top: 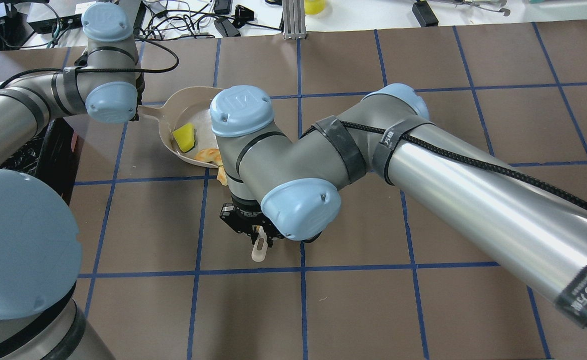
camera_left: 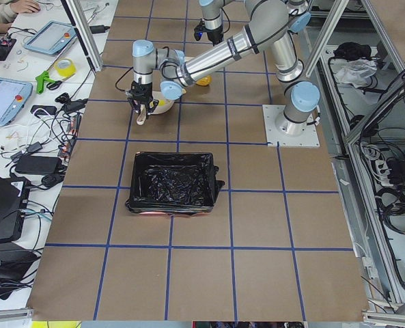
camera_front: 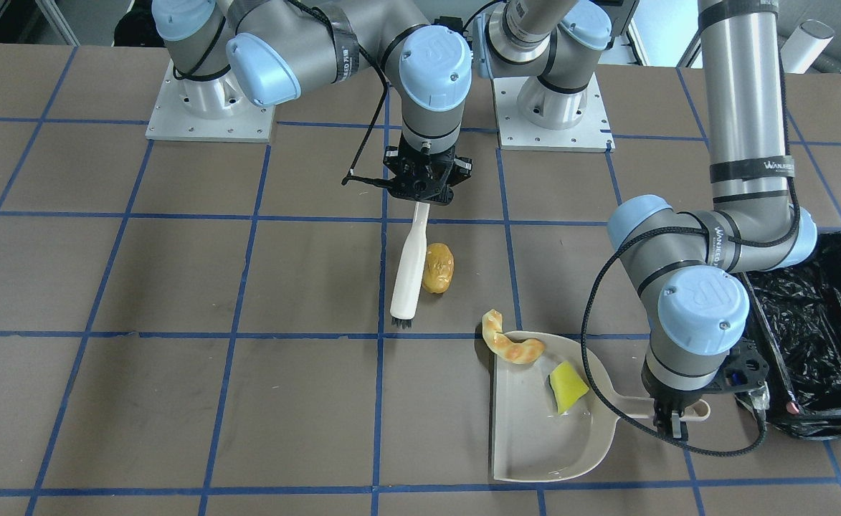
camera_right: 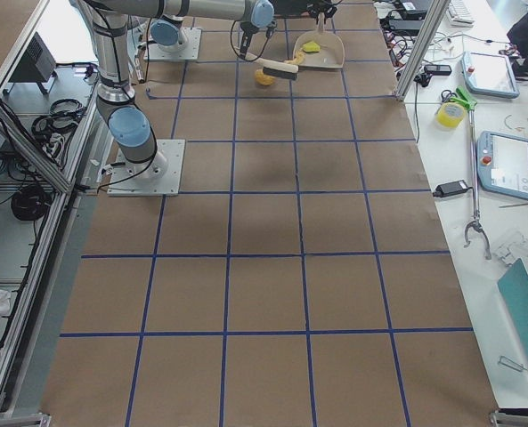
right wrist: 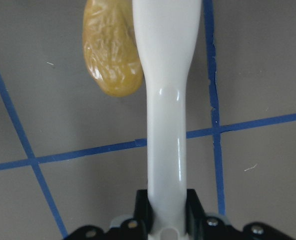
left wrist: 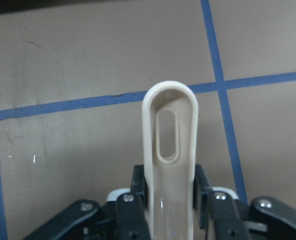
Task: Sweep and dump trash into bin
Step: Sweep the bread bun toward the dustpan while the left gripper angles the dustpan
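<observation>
Table (camera_front: 176, 401): brown top, blue tape grid. Bin (camera_front: 832, 337), black-bagged, stands at the robot's far left, just beside the left arm; no trash seen in it.

Dustpan (camera_front: 535, 437) is held with its handle up off the table, straight mouth facing the robot's right. Fingers of the left gripper (camera_front: 671, 421) are pinched on its handle.

Brush (camera_front: 411, 272) is in the right gripper (camera_front: 421, 202), fingers clamped on the handle end. Long axis points away from the robot, bristles at the far tip, up off the table.

Croissant piece (camera_front: 510, 344) lies across the pan's mouth corner, part in, part on the table. Potato lump (camera_front: 438, 267) is on the table below the raised brush, apart from the pan. Sponge wedge (camera_front: 567, 387) is inside the pan.

Judgement: the next stroke must drive the lump to the robot's left and outward, toward the mouth. The right arm is nearer.
</observation>
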`<state>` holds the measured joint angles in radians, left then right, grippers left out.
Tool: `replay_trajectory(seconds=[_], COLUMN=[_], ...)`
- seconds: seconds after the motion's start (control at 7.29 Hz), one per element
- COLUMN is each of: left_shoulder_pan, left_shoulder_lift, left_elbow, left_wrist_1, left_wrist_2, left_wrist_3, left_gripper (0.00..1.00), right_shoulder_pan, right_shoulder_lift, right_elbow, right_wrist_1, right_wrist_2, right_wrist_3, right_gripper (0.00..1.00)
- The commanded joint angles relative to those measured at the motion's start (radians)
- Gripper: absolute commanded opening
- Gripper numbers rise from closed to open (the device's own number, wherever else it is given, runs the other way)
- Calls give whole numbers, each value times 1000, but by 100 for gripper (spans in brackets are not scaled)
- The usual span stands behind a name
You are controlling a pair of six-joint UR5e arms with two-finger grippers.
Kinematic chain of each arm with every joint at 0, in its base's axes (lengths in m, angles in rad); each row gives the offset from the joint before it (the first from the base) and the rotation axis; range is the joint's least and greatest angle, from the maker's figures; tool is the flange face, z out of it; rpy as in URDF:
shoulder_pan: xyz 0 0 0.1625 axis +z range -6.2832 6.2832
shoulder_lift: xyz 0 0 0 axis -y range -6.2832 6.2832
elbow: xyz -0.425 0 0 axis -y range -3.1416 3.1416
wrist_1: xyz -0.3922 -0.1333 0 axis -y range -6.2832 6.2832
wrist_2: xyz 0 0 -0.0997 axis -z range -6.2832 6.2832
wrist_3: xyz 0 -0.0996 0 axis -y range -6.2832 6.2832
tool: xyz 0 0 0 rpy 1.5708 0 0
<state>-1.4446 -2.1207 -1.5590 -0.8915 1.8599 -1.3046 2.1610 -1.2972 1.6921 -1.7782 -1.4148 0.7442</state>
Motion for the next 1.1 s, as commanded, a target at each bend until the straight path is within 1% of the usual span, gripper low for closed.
replay_trajectory(seconds=[0.0, 0.27, 0.41, 0.55, 0.82, 0.96], left_shoulder_pan=[15, 20, 24, 27, 27, 24], left_shoulder_lift=[45, 109, 143, 172, 208, 224], left_elbow=[-26, -45, -96, -149, -235, -271], left_wrist_1=[-87, -197, -192, -176, -72, -54], left_wrist_2=[1, 19, 22, 77, 102, 102], left_wrist_3=[-7, -30, -39, -44, -48, -54], left_gripper=[0, 0, 0, 0, 0, 0], right_shoulder_pan=[17, 37, 55, 88, 97, 99], right_shoulder_lift=[-29, -63, -65, -65, -65, -63], right_elbow=[59, 136, 150, 150, 152, 153], right_wrist_1=[0, -13, -14, -12, 0, 2], right_wrist_2=[-47, -62, -62, -62, -56, -49], right_wrist_3=[-16, -14, -6, 13, 41, 72], right_gripper=[0, 0, 0, 0, 0, 0])
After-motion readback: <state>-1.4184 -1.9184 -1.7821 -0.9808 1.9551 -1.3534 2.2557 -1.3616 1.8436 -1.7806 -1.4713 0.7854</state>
